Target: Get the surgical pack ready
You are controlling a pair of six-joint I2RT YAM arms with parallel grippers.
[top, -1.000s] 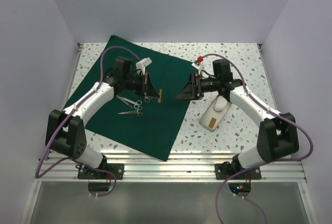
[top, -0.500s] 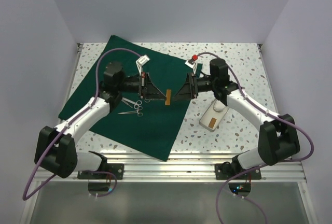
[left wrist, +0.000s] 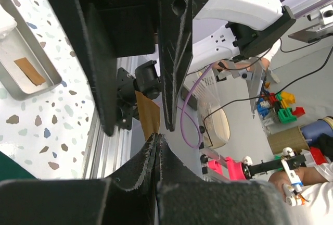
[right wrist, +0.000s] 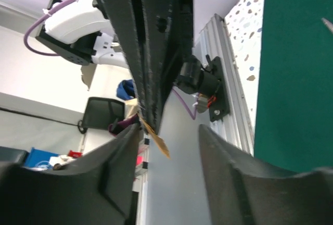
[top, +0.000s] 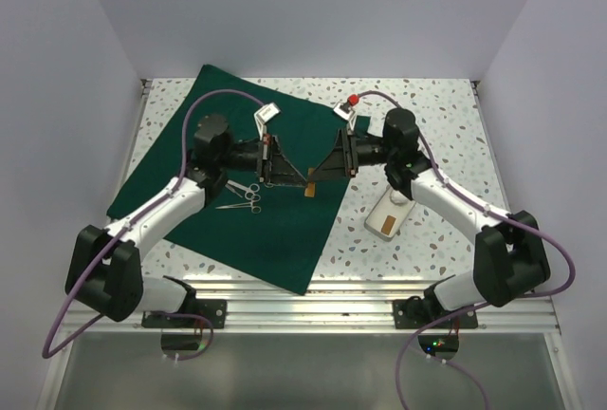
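Speckled terrazzo-patterned table (top: 446, 116), closed in on its left, far and right sides by plain white walls (top: 313, 11), with a ribbed aluminium rail (top: 313, 307) running along its near edge. Out past the near edge, the wrist views take in the surrounding room: a black office chair (right wrist: 101, 111); a cluster of green, yellow and red plastic blocks (left wrist: 278, 108); a pink fitting (left wrist: 229, 165); a blue cylinder (left wrist: 318, 131). A person's forearm (left wrist: 317, 175) shows at the lower right of the left wrist view, just below the blue cylinder.
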